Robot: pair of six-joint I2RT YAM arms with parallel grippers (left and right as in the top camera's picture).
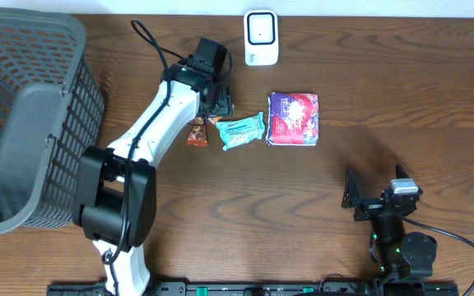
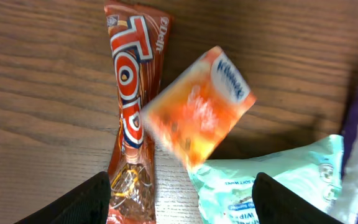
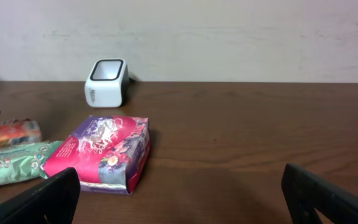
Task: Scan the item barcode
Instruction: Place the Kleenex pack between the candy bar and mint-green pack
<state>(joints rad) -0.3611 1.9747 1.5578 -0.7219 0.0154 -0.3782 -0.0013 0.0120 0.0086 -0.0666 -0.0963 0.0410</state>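
Observation:
In the left wrist view a small orange tissue packet [image 2: 197, 115] shows blurred and tilted, below my left gripper [image 2: 180, 186] and clear of both fingers. The jaws stand open with nothing between them. Beside the packet lie a red snack bar [image 2: 131, 106] and a teal wipes pack [image 2: 272, 180]. From overhead the left gripper [image 1: 220, 103] hovers over these items, and the white barcode scanner [image 1: 261, 37] stands at the table's back edge. My right gripper [image 1: 360, 201] rests open at the front right, holding nothing.
A purple-and-pink pack [image 1: 293, 119] lies right of the teal wipes pack [image 1: 243, 130]. A large grey mesh basket [image 1: 23, 123] fills the left side. The right wrist view faces the scanner [image 3: 106, 83] and the purple pack [image 3: 104, 152].

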